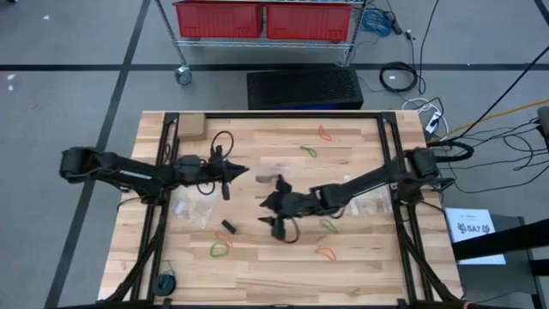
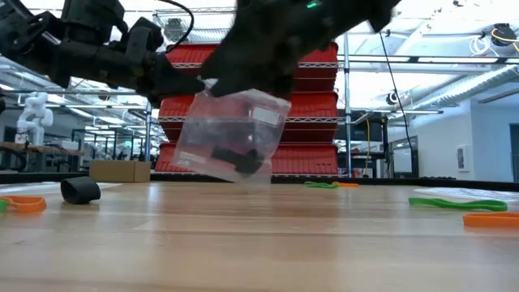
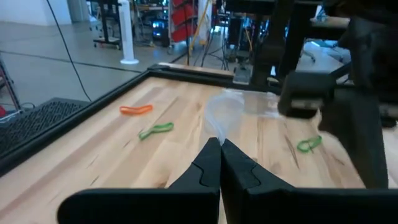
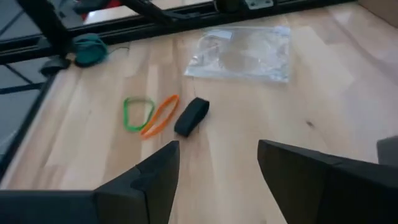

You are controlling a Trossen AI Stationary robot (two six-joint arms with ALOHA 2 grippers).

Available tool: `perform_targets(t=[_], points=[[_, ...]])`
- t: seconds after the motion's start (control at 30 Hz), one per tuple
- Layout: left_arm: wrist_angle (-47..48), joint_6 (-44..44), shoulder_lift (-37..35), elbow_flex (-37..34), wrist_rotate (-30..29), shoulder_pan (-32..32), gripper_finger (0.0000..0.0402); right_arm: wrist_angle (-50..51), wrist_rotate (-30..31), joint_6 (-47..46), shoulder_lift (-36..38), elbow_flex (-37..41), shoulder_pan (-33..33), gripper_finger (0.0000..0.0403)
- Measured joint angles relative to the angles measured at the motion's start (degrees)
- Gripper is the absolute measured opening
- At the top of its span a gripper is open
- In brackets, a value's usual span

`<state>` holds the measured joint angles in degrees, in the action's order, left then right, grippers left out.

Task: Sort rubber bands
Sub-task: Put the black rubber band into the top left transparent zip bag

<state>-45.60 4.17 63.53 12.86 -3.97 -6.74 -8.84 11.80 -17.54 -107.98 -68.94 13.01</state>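
The left gripper [image 1: 243, 171], fingers pressed together, pinches a clear bag [image 2: 231, 136] at frame centre. The right gripper [image 4: 217, 163] is spread above the black band [image 4: 191, 116], low left of centre. Next, I judge, it must descend and close.

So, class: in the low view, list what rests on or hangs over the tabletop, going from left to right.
Orange band → black band → clear bag, hanging → green band → orange band.

Overhead view straight down, low view level at tabletop [image 2: 268, 243], two close wrist views, all sharing it.
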Motion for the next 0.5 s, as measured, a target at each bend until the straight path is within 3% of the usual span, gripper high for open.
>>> perform_targets(t=[0.5], points=[[1.01, 0.01, 0.21, -0.15, -0.61, 0.5, 0.0, 1.29, 0.38, -3.57, -23.46, -23.24, 0.86, 0.0208]])
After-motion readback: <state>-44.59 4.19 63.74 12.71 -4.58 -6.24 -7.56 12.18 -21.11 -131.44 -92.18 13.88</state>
